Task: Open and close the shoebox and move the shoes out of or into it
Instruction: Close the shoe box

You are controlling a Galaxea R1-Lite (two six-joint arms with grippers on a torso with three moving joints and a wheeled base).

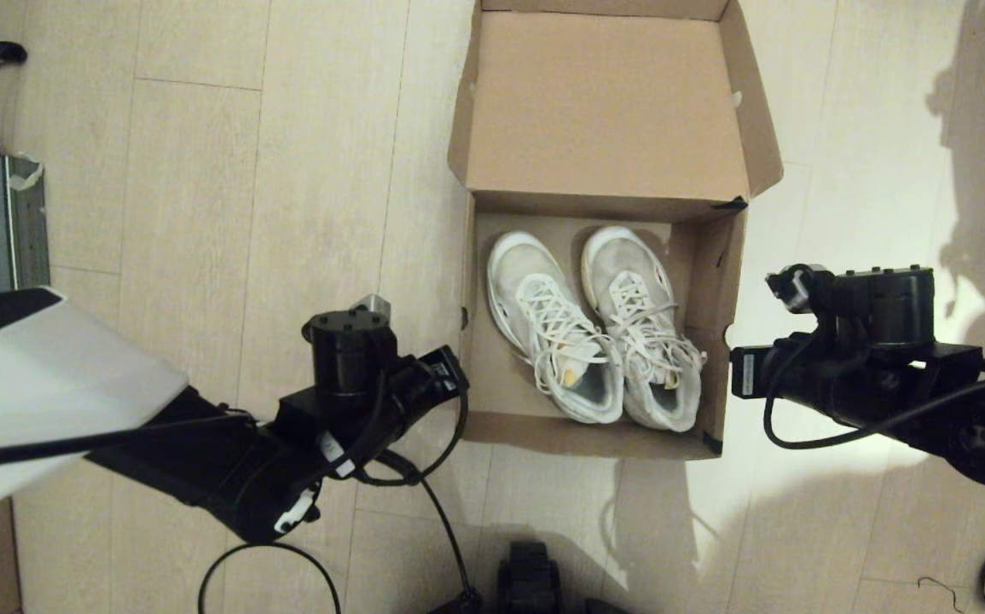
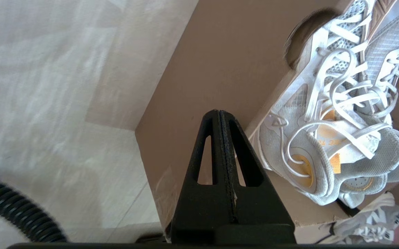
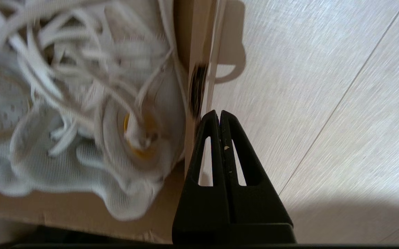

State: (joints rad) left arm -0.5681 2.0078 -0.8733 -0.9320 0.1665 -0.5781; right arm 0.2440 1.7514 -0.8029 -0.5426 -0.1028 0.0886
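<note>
- Left gripper (image 2: 220,116) sits pressed fully together with nothing between its fingers, just outside the left wall of the shoebox (image 1: 468,281); right gripper (image 3: 219,116) is likewise closed and empty, just outside the box's right wall near the taped corner.
- Box stands on the floor (image 1: 202,213) with its lid (image 1: 603,111) folded back and lying open at the far side; the shoes (image 1: 594,328) lie side by side inside, toes toward the lid, heels toward the robot; laces are loose and tangled over the tongues.
- Judging by the pose, both arms flank the box evenly, so the step in hand could be either lifting the shoes out or reaching for the lid; I cannot tell which.
- If shoes come out: spread the fingers before crossing the wall; come in from above, not over the edge sideways, or the cardboard will shift; grip the heel collar or the side of the upper, which is firm, rather than the laces, which would slip or drag the other shoe.
- If the lid closes: push up from under its far edge with both arms together; keep the side flaps tucking inside the walls; go slowly, since the light box may slide on the smooth floor.
</note>
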